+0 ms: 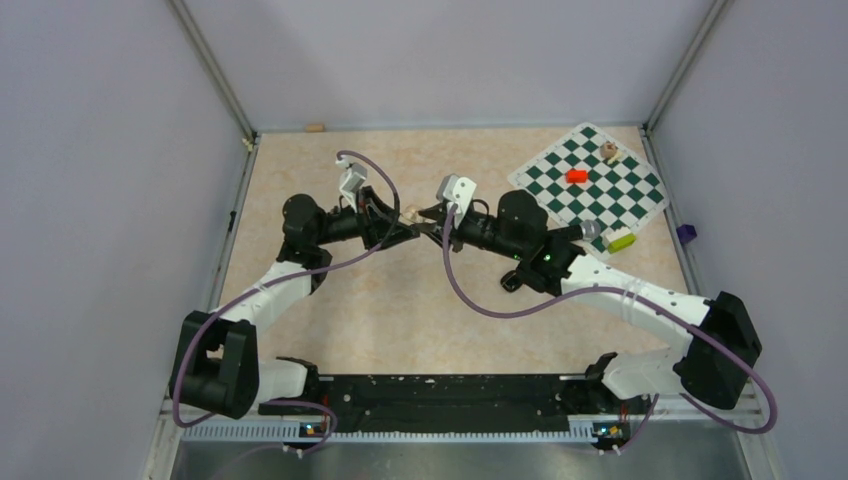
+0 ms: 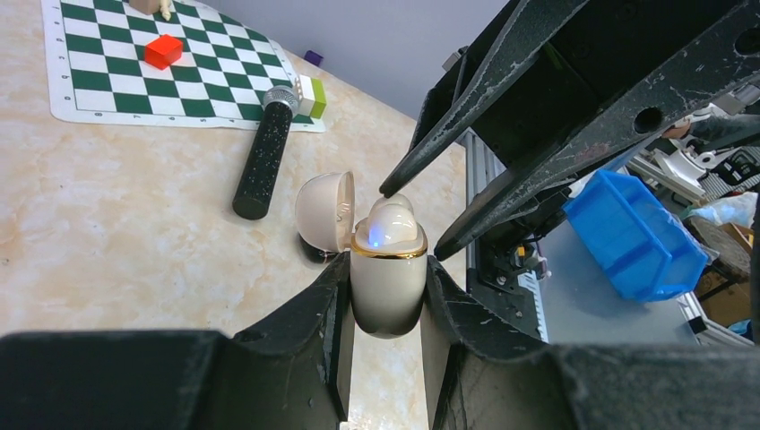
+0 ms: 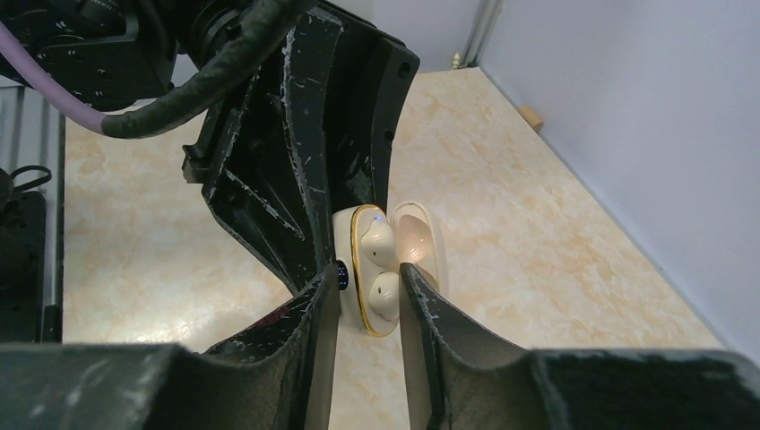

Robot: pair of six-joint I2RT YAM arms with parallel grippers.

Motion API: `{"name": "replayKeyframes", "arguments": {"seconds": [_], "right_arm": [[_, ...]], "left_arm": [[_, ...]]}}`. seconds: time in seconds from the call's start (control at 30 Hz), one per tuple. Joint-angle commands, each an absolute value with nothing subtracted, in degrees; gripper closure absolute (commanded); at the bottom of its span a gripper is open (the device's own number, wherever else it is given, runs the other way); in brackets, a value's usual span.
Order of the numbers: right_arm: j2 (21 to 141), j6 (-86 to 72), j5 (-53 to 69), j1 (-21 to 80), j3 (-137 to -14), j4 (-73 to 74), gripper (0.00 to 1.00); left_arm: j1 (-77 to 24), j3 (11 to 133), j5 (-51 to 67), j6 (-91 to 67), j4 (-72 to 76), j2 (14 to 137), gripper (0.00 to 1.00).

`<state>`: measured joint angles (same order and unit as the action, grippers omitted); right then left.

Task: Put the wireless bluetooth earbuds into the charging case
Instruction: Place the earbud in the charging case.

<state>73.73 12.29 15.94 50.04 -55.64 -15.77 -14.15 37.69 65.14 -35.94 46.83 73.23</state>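
Case [image 2: 387,287] is cream with a gold rim, pinched upright between the left gripper [image 2: 387,262] fingers and held off the table [image 2: 116,233]. Lid [image 2: 323,210] is hinged open to the side of the left fingers away from the right arm. Both buds [image 2: 392,226] sit in their wells, blue LED lit at the rim.

Right gripper [image 3: 366,271] faces it with fingers spread, one tip at the top of the upper bud, the other beside the case rim. Can't tell if either tip touches.

My read: insertion looks essentially done, we're at seat-check. Next move likely calls for a light push on the buds if proud, then backing the right tips out and tipping the lid shut. Left pinch has to hold firm.

Room: tight. Right tips are just beside the left fingers and the lid edge, so retreat along the approach line. Mic [image 2: 263,157] and mat [image 2: 107,85] lie beyond the fingers, well apart from the case.
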Motion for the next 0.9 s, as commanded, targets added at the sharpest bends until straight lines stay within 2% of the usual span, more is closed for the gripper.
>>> {"name": "replayKeyframes", "arguments": {"seconds": [0.0,0.2,0.37,0.53,0.87], "right_arm": [[72.47,10.36,17.51,49.35,-59.49,-16.20,0.68],[71.31,8.06,19.74,47.22,-61.74,-14.48,0.59],[68.39,5.24,27.04,43.14,-65.10,-10.38,0.40],[64.91,9.05,29.09,41.27,-62.13,-10.01,0.22],[65.65,14.28,21.07,38.39,-56.46,-13.36,0.11]], "left_arm": [[-13.80,37.27,65.19,-37.08,52.08,71.60,1.00],[-13.73,36.92,65.84,-37.54,53.36,71.17,1.00],[-13.71,36.77,67.24,-37.43,54.06,70.63,1.00],[-13.71,37.36,70.35,-36.75,53.95,69.40,1.00],[-11.22,40.68,74.37,-33.47,48.50,63.43,1.00]]}}
